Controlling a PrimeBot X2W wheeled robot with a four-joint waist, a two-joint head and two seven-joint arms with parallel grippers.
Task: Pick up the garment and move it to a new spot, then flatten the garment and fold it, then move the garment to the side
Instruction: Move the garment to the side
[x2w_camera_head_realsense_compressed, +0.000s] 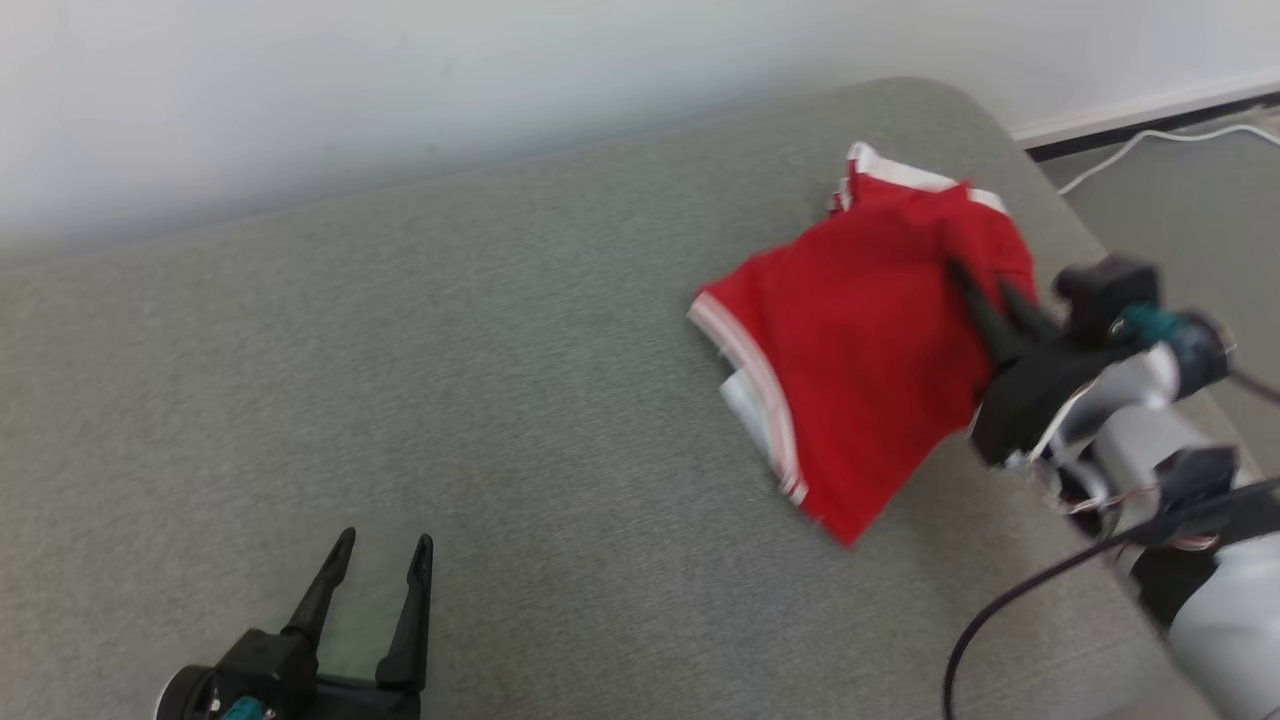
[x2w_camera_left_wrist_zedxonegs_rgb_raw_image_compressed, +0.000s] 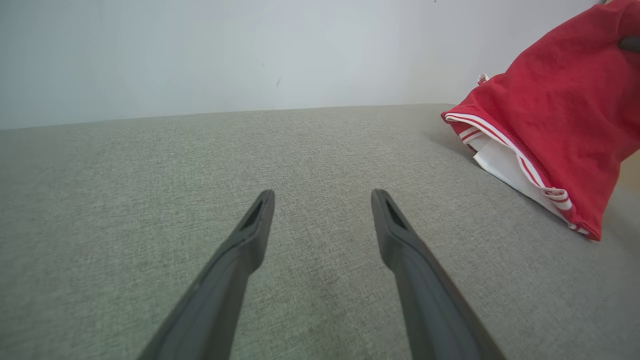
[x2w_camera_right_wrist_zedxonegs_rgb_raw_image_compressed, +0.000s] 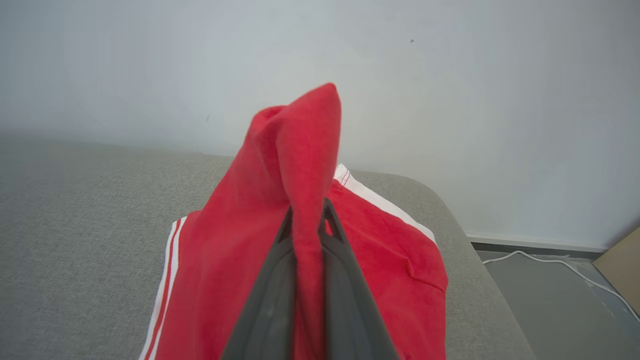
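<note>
Head view: red fabric garment with white striped trim sits near the far right corner of the grey woven-upholstery bench, close to the rounded corner and the right edge. A white inner layer shows under the striped hem on the side facing the bench's middle.

Right gripper: reaches in from the right edge, with both dark fingers over the right part of the garment. Right wrist view: the fingers are clamped tight on a fold of the red cloth. The fold runs up between them and stands in a peak beyond the tips, and the rest of the garment spreads out below on both sides of the fingers.

Left wrist view: the gripped side of the garment is raised and the cloth slopes down from it. The striped hem and white layer are low, at the bench surface; whether they touch it cannot be told for sure.

Left gripper: near the front edge, toward the left, fingers spread wide with only bare upholstery between them. It is well apart from the garment, which lies off to its right.

Pale wall runs behind the far edge. A white cable lies on the floor beyond the right corner.
</note>
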